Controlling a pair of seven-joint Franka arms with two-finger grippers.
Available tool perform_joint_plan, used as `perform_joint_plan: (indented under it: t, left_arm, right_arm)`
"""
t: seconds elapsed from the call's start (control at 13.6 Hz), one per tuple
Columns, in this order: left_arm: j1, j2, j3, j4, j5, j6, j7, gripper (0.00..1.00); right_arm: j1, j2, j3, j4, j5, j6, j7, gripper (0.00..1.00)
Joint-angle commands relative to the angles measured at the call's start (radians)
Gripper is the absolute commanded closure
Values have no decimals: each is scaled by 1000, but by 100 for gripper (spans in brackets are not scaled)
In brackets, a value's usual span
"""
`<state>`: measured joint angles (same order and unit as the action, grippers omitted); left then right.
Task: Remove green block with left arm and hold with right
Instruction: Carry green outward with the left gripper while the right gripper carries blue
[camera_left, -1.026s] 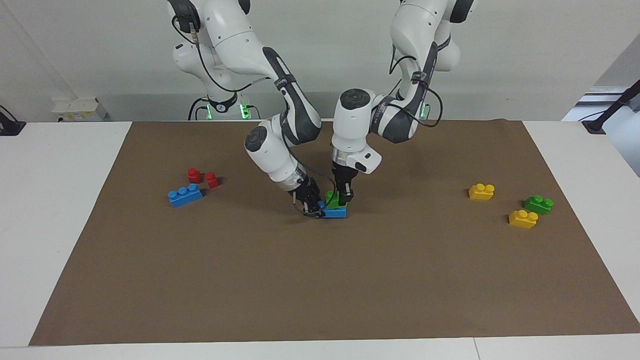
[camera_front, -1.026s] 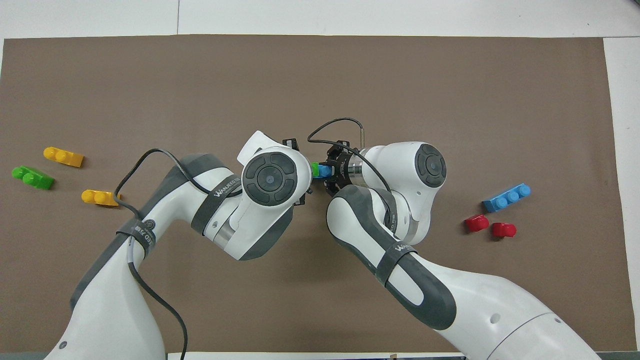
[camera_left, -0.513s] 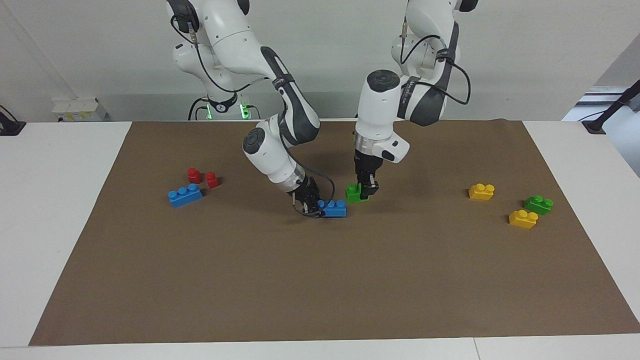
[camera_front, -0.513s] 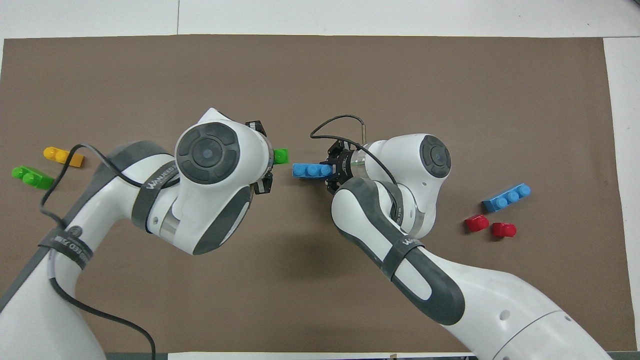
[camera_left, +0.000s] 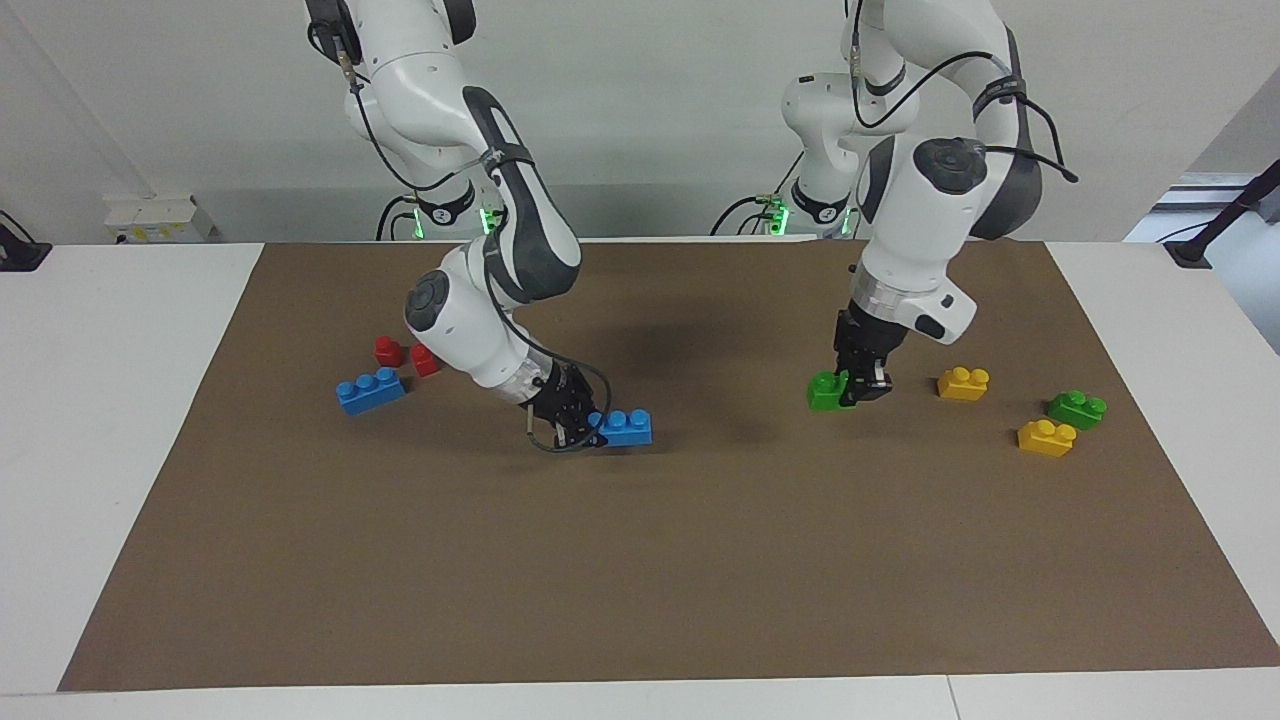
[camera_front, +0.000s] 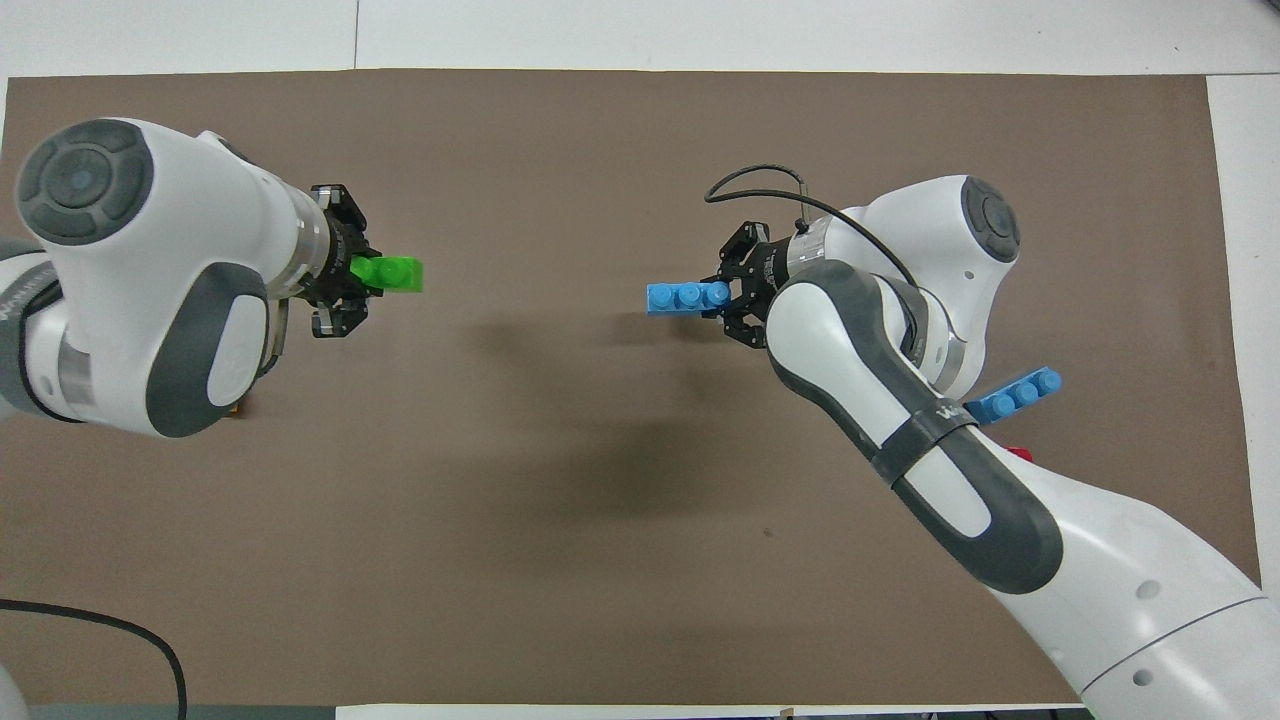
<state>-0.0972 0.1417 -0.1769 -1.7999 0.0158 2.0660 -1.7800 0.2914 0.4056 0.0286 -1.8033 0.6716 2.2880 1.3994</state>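
Note:
The green block (camera_left: 826, 391) (camera_front: 393, 274) is pinched at one end by my left gripper (camera_left: 852, 388) (camera_front: 368, 273), which is shut on it well above the brown mat (camera_left: 640, 560), toward the left arm's end of the table. My right gripper (camera_left: 592, 428) (camera_front: 722, 297) is shut on one end of a blue three-stud brick (camera_left: 625, 428) (camera_front: 688, 297), held level just above the middle of the mat. A wide stretch of bare mat separates the two bricks.
Two yellow bricks (camera_left: 963, 383) (camera_left: 1046, 437) and a second green brick (camera_left: 1077, 408) lie near the left arm's end. Another blue brick (camera_left: 371, 390) (camera_front: 1015, 394) and two red pieces (camera_left: 388, 350) (camera_left: 425, 360) lie near the right arm's end.
The green block came off the blue brick. My left gripper carried it toward the left arm's end; my right gripper drew the blue brick slightly toward the right arm's end.

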Motion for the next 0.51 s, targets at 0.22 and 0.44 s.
perform_joint_plan:
  t: [0.22, 0.44]
  left_arm:
    - [196, 24, -6, 53, -48, -29, 353, 100]
    - [276, 38, -4, 50, -82, 12, 560, 100]
  right_arm:
    - [-236, -30, 7, 5, -118, -234, -311, 100]
    - [-356, -37, 7, 4, -121, -324, -451, 100]
